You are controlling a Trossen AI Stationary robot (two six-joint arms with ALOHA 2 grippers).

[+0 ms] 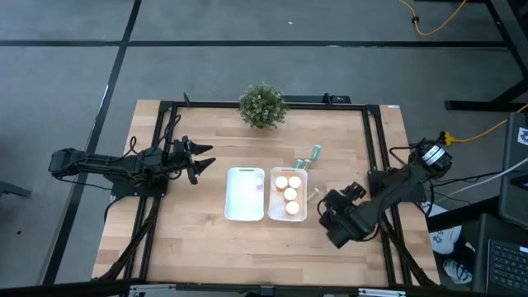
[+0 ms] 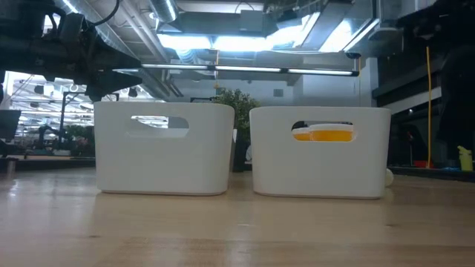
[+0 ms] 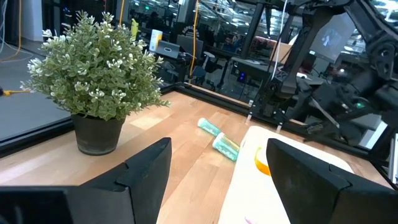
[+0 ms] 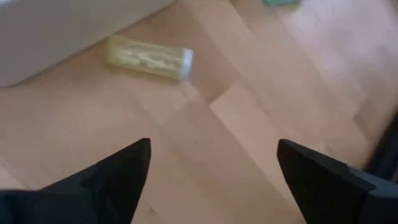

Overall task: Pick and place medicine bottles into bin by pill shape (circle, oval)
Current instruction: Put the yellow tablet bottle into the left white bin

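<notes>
Pale wooden worktop (image 1: 190, 231) carries two smooth white bins; the right bin (image 1: 288, 216) holds four orange bottles (image 1: 288, 195). One yellowish cylinder bottle (image 4: 150, 57) lies just beside it, before the wide-open, empty right claw (image 4: 211, 165). Left claw (image 3: 211, 168), also open and empty, hovers near the left edge.

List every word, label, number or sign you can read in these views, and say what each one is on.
No text can be read in any view.
The bottle lying beside the right bin, ahead of the right gripper: no legible label.
The two teal bottles lying on the table by the plant: any labels are too small to read.
Both white bins: plain.
</notes>
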